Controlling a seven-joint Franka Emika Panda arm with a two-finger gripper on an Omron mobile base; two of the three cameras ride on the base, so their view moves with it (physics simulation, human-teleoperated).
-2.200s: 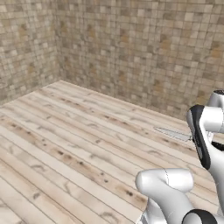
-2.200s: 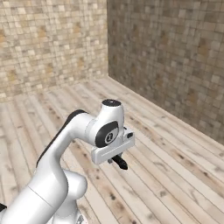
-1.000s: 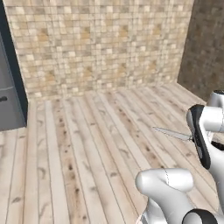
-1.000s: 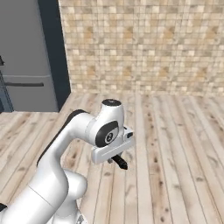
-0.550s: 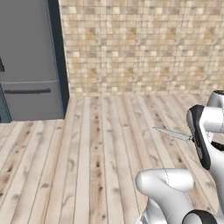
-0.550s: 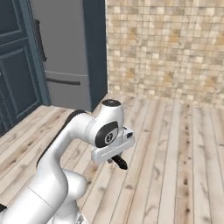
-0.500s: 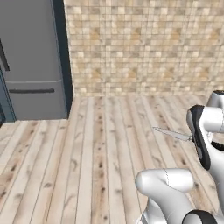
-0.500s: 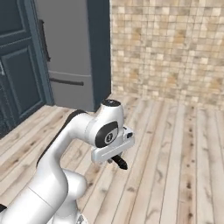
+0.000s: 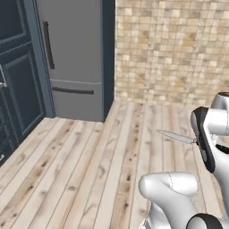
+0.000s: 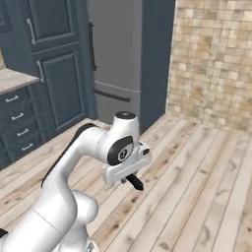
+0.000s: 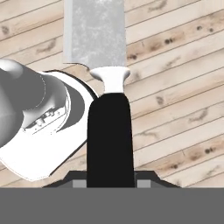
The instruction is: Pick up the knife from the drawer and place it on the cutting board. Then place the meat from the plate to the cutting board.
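The knife [image 11: 107, 109] is out of the drawer and riding in the gripper [image 10: 134, 183]: in the hand view its black handle stands up from between the fingers, which pinch it at the base, and the grey blade runs on to the top edge. From the left base view the silver blade [image 9: 175, 136] juts out sideways from the arm, level, pointing toward the fridge [image 9: 76, 58], well above the wooden floor [image 9: 89, 179]. So the first pick looks done, but the placing is not. I'd judge the task about a quarter along: the knife has yet to reach the cutting board, and the meat has yet to go from plate to board. A corner of pale counter [image 10: 12, 78] sits at the left edge of the right base view above a stack of dark blue drawers [image 10: 19, 125], with tall cabinet doors [image 10: 54, 64] beside the fridge. I can read no brand, label or writing on the fridge, cabinets or knife.
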